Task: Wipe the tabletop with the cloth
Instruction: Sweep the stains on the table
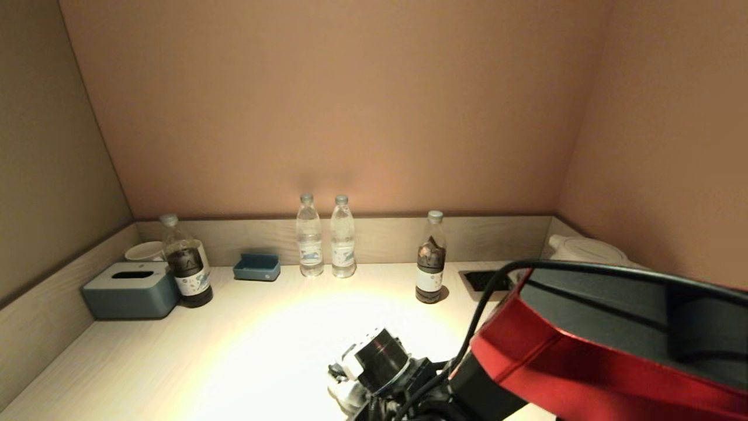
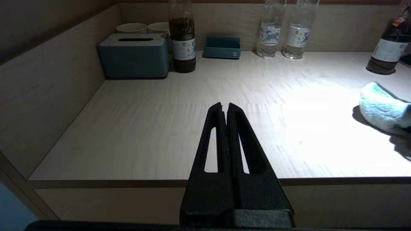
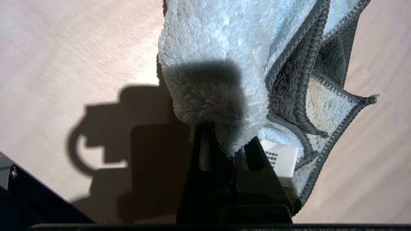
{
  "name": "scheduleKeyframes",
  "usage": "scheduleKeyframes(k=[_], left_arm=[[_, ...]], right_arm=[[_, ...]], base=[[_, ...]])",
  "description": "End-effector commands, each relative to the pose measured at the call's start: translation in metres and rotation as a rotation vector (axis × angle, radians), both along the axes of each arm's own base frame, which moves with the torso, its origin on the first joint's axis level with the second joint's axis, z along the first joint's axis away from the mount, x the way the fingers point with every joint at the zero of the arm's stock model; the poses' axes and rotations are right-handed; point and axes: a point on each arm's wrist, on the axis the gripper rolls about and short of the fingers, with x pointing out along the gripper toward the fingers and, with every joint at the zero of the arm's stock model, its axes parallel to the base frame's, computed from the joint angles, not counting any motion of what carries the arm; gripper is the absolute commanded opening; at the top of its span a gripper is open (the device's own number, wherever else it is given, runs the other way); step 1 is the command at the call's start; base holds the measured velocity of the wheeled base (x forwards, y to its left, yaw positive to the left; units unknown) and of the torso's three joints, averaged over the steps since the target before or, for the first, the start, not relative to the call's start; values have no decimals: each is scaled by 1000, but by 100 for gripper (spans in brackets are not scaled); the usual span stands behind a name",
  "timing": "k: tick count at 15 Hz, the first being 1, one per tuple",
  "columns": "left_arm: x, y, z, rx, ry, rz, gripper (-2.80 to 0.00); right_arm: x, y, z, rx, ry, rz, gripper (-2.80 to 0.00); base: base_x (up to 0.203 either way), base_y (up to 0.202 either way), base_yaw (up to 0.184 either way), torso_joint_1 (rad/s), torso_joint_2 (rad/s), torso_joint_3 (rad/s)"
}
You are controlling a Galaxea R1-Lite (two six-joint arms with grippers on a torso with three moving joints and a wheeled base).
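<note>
A light blue fluffy cloth (image 3: 231,48) with a grey stitched edge and a white label lies on the pale wooden tabletop (image 1: 263,351). My right gripper (image 3: 226,134) is shut on a fold of the cloth near the table's front middle. In the head view my right arm hides the cloth. The cloth also shows in the left wrist view (image 2: 382,109), at that view's right edge. My left gripper (image 2: 224,107) is shut and empty, held just off the table's front edge on the left.
Along the back wall stand a blue tissue box (image 1: 131,289), two white cups (image 1: 145,251), a dark-liquid bottle (image 1: 186,263), a small blue tray (image 1: 257,267), two clear water bottles (image 1: 325,237), another dark bottle (image 1: 431,260) and a white kettle (image 1: 584,250). A dark socket recess (image 1: 482,279) sits beside it.
</note>
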Motion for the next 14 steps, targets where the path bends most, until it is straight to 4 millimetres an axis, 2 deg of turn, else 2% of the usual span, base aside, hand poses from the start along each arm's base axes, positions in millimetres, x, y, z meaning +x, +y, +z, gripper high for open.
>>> scheduleKeyframes(k=[1,4,7,11,13,14], left_arm=[[0,0,0,0,1,-1,-280],[0,0,0,0,0,-1,-280],[0,0,0,0,1,-1,-280],[0,0,0,0,1,-1,-280],[0,0,0,0,0,-1,-280],[0,0,0,0,0,-1,-280]], right_arm=[[6,-26,2,8,-12,-66,-280],[20,-71,-6,10,-26,-192,-280],[36,-112,-6,14,-64,-304,-280],[43,-146,13,39,-116,-412,-280],[45,-168,26,51,-150,-481,-280],[47,-187,36,60,-183,-542,-280]], base=[[0,0,0,0,0,0],[0,0,0,0,0,0],[0,0,0,0,0,0],[0,0,0,0,0,0],[0,0,0,0,0,0],[0,0,0,0,0,0]])
